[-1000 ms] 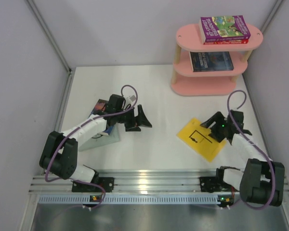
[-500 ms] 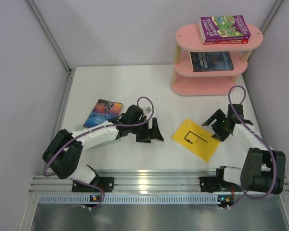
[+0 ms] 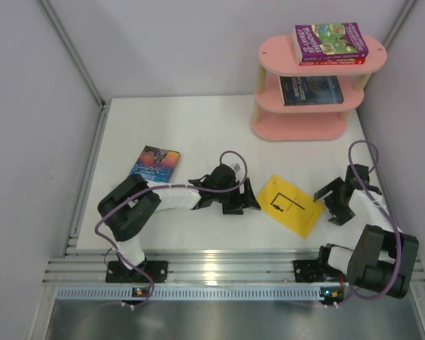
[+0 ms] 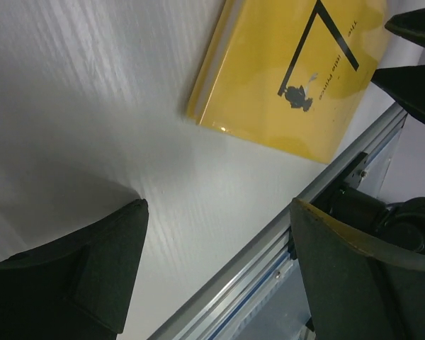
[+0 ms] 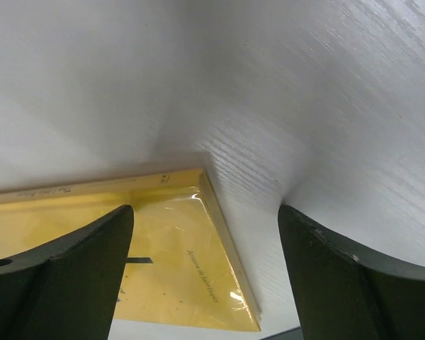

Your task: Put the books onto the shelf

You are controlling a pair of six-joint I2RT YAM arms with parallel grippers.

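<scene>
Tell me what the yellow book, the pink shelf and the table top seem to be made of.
Yellow book: paper with a glossy, probably plastic-filmed cover; it shows bright highlights. Pink shelf: matte painted boards, likely wood or fibreboard, on pale bare-wood posts. Table top: white, matte, with a fine ridged grain, perhaps laminate or plastic.

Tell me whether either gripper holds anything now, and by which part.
Nothing is held. The left gripper and the right gripper are both open, close to the yellow book.
</scene>
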